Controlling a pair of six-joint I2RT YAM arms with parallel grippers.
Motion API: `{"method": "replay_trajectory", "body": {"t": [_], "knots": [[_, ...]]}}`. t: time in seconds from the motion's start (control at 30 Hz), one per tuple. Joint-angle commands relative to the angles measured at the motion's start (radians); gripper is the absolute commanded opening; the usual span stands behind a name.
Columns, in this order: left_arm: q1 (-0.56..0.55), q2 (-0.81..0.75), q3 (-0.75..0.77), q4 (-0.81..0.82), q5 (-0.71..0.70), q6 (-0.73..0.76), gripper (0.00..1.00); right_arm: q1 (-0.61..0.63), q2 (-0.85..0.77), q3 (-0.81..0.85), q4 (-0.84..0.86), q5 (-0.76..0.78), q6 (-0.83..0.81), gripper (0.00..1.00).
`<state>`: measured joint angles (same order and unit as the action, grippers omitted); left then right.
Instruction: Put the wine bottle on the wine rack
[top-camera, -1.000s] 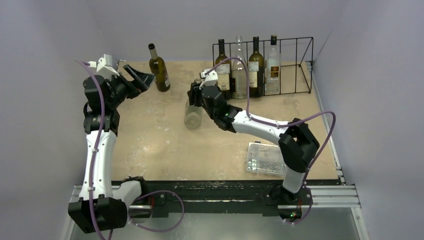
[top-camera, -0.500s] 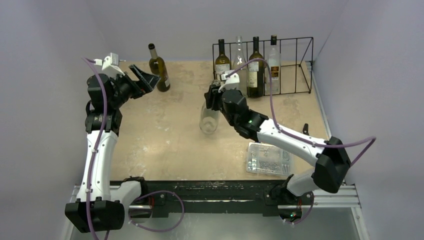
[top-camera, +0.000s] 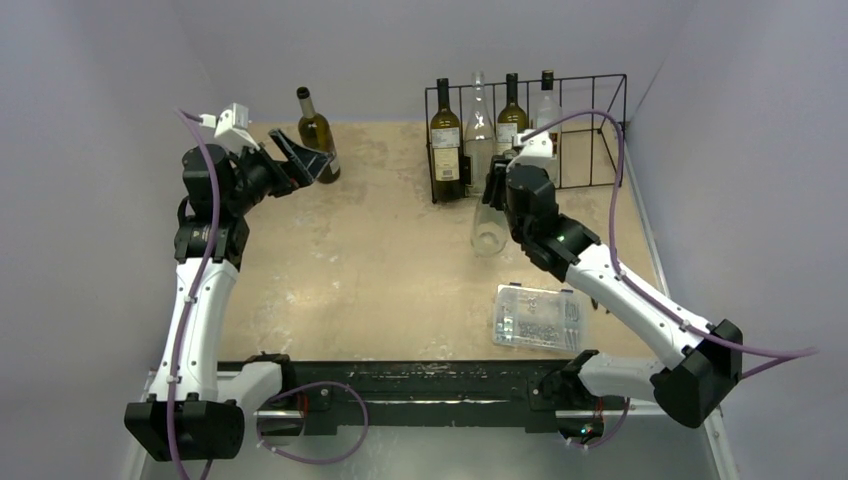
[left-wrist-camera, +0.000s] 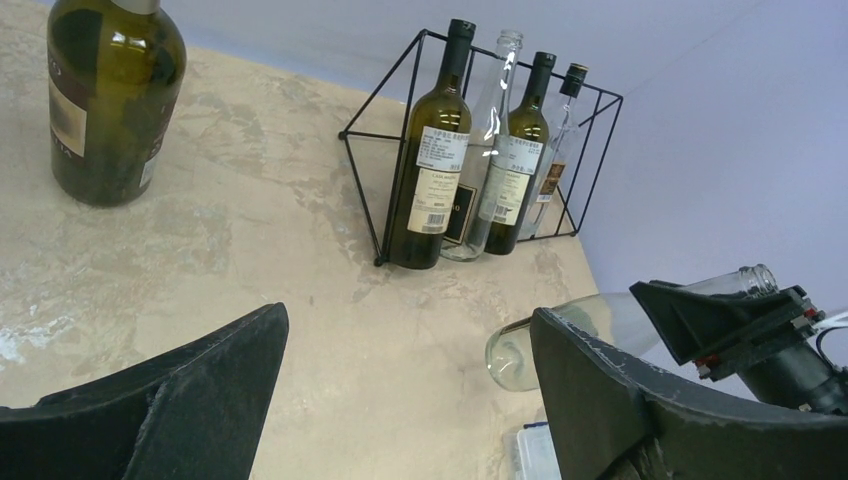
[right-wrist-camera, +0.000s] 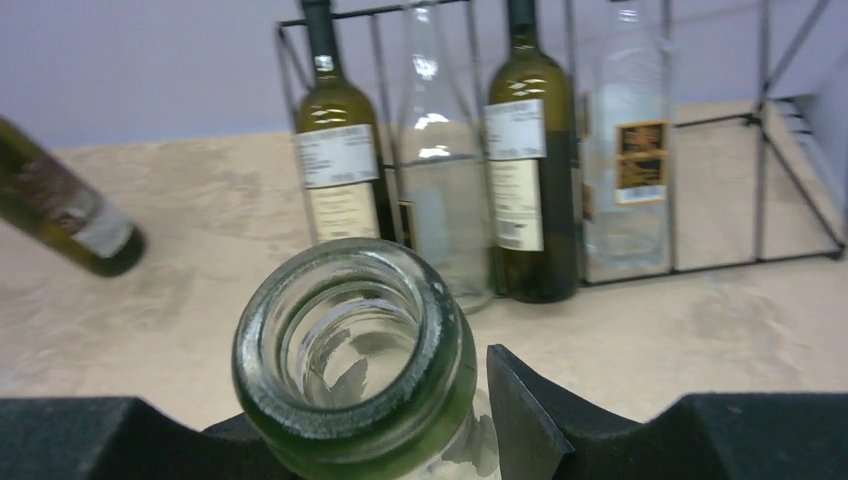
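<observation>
The clear glass wine bottle (top-camera: 488, 225) hangs tilted, its round neck clamped in the right gripper's (top-camera: 497, 186) jaws, just before the black wire wine rack (top-camera: 585, 78). Four racked bottles (top-camera: 445, 140) stand inside: two dark green, two clear. The left gripper's (top-camera: 300, 160) jaws gape wide, empty, near one dark green bottle (top-camera: 318, 140) on the mottled beige worktop (top-camera: 350, 270).

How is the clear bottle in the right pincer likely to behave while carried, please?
The clear bottle looks empty, so probably light. Held only at the neck by the right pincer, its smooth glass may swivel or slip. Dropped, it would likely shatter.
</observation>
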<state>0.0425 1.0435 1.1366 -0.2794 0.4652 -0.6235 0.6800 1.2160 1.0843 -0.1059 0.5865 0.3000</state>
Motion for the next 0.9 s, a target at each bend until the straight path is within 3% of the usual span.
{"method": "replay_trajectory", "body": {"t": [0.0, 0.2, 0.87], "knots": [[-0.026, -0.007, 0.040, 0.004, -0.010, 0.036, 0.91, -0.046, -0.081, 0.070, 0.042, 0.090, -0.029, 0.00], [-0.035, 0.015, 0.051, 0.005, 0.028, 0.020, 0.91, -0.114, -0.047, 0.110, 0.022, 0.254, -0.090, 0.00], [-0.060, 0.017, 0.057, -0.004, 0.034, 0.021, 0.91, -0.379, 0.234, 0.338, 0.141, 0.432, -0.221, 0.00]]}}
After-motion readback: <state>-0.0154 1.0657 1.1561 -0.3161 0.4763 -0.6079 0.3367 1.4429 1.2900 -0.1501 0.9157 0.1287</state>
